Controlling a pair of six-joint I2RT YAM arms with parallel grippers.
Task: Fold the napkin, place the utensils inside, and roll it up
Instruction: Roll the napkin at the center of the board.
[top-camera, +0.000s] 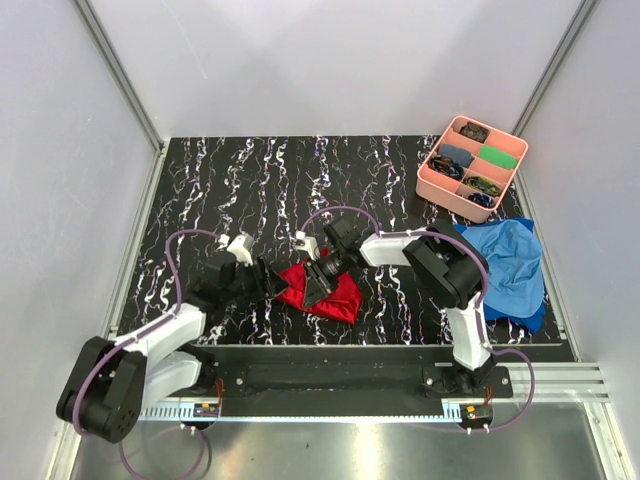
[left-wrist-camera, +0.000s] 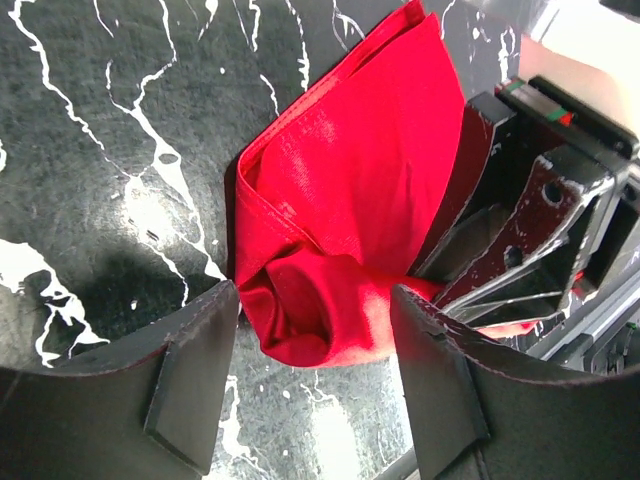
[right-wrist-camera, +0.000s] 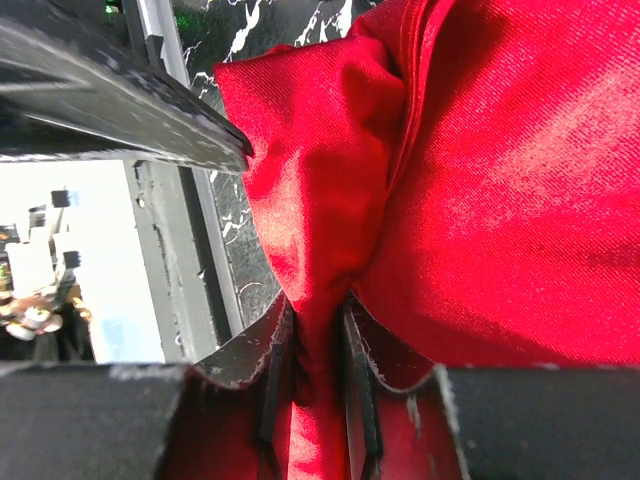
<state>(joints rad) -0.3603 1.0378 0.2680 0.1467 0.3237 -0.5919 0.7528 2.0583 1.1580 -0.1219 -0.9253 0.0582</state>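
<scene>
The red napkin (top-camera: 322, 289) lies bunched near the table's front middle. In the left wrist view the napkin (left-wrist-camera: 345, 200) shows a rolled end between my open left gripper's (left-wrist-camera: 315, 330) fingers, which stand apart on either side of it. My left gripper (top-camera: 272, 281) sits just left of the cloth. My right gripper (top-camera: 316, 286) is shut on a fold of the napkin (right-wrist-camera: 320, 250), pinched between its fingers (right-wrist-camera: 275, 370). The orange utensils are not visible; they may be hidden in the cloth.
A pink compartment tray (top-camera: 432, 186) with dark small items and a green piece stands at the back right. A blue cloth (top-camera: 510, 262) lies at the right, beside the right arm. The table's front rail (top-camera: 330, 350) runs just below the napkin.
</scene>
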